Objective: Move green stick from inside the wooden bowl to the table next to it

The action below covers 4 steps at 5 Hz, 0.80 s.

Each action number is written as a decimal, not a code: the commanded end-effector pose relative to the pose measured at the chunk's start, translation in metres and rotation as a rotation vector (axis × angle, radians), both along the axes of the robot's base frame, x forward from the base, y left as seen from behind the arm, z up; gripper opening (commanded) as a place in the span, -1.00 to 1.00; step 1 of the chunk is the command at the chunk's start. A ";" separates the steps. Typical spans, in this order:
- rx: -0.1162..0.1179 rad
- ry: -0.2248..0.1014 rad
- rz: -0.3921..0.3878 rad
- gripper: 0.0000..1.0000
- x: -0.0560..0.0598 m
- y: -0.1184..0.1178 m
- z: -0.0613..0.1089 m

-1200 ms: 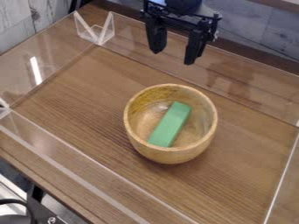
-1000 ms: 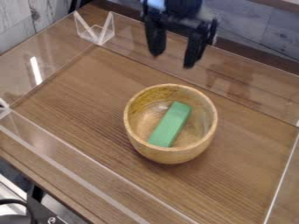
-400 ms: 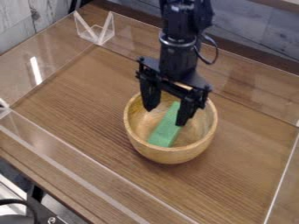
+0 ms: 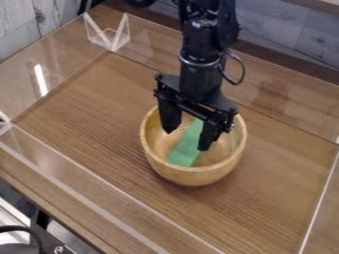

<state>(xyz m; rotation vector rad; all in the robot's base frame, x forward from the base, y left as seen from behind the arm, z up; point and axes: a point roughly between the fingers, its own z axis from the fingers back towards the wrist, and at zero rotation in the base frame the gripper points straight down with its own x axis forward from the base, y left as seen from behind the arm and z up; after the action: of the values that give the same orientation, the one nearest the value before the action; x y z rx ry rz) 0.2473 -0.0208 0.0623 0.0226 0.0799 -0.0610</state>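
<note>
The green stick (image 4: 187,148) lies slanted inside the wooden bowl (image 4: 163,169), which sits near the middle of the table (image 4: 79,109). My black gripper (image 4: 193,124) hangs straight down over the bowl, open, with one finger on each side of the stick's upper part. Its fingertips (image 4: 212,136) reach down to about the rim or just inside the hollow. Nothing is held. The gripper hides the stick's far end.
Clear acrylic walls (image 4: 47,69) run along the table's edges. A small clear stand (image 4: 106,30) sits at the back left corner. Bare wood lies left, right and in front of the bowl.
The arm came down from the back of the table to the bowl, and in the last moment it sank a little lower over the stick. The jaws stayed open.
</note>
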 end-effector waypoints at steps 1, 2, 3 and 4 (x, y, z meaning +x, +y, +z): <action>0.004 -0.040 -0.007 1.00 0.004 -0.003 0.002; 0.006 -0.045 -0.006 1.00 0.004 -0.003 -0.002; 0.006 -0.052 -0.002 1.00 0.004 -0.002 -0.003; 0.007 -0.058 0.002 1.00 0.004 -0.002 -0.002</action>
<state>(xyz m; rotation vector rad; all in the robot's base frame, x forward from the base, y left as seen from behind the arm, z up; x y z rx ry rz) 0.2470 -0.0218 0.0516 0.0305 0.0589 -0.0498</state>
